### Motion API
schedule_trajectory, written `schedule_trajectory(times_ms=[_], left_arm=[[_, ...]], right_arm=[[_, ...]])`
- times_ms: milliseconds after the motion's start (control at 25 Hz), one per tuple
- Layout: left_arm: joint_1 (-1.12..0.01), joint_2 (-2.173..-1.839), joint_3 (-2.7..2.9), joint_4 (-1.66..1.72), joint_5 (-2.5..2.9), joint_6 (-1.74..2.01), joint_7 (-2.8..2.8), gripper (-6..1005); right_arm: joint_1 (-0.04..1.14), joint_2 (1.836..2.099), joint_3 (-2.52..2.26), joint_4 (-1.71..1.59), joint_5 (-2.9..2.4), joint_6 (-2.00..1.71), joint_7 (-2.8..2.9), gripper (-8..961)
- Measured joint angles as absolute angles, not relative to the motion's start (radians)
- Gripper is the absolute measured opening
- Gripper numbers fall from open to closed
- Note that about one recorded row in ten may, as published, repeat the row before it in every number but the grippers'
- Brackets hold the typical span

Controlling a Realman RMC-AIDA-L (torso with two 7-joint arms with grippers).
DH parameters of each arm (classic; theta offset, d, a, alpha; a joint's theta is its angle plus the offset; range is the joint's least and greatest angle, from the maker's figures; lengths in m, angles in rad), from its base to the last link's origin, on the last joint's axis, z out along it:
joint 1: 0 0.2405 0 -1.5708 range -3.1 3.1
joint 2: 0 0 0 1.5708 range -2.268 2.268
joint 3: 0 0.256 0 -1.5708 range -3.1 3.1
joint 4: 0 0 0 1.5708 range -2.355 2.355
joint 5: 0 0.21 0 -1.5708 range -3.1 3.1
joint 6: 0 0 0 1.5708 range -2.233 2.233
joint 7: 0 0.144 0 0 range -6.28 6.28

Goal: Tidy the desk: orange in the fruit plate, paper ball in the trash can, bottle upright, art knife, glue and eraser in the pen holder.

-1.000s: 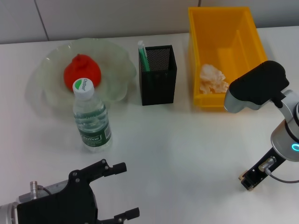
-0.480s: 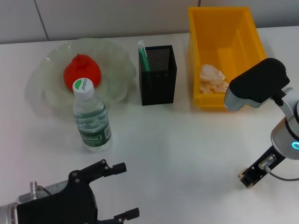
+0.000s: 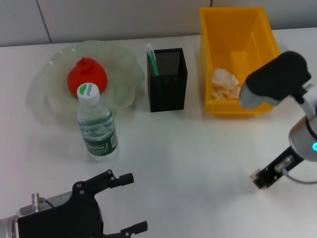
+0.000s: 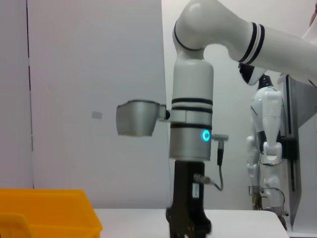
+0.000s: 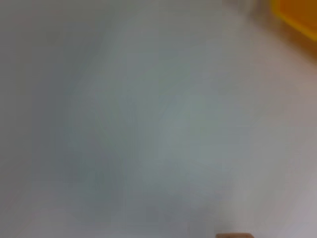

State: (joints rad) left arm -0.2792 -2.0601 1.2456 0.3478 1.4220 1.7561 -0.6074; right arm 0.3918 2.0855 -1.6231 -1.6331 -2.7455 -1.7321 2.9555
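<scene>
Compared with the earlier frame, the right arm has shifted a little to the right and up, and the right gripper (image 3: 258, 178) now sits slightly higher on the white desk (image 3: 198, 163), close to the surface, at the front right. Whether its fingers are spread or pressed together cannot be told; something small and tan shows at its tip, too small to name.

Nothing else has changed place. The orange (image 3: 87, 75) lies in the fruit plate (image 3: 124, 64) at the back left. Just in front of the plate the bottle (image 3: 96, 126) stands upright, long axis vertical, cap pointing up. The pen holder (image 3: 168, 79) holds a green stick leaning in its left corner. The paper ball (image 3: 225, 83) lies inside the yellow trash can (image 3: 237, 29).

The left gripper (image 3: 132, 203) rests at the front left, its claw spread apart and empty, pointing to the right.
</scene>
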Motion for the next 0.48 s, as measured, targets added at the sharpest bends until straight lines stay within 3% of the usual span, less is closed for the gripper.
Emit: schedule_trajectory(times_ms=[240,480], left_arm=[[-0.282,-2.060,1.246,0.348,1.423,1.756,-0.607,813],[-0.285,-2.060,1.246,0.348,1.425,1.758,-0.607,813]], right_arm=[[0.442,2.081,-1.531,-1.762,-2.750,-1.774,2.951,251],[0.596,2.079,-1.369,-1.765,-2.752,-1.772,2.900,252]])
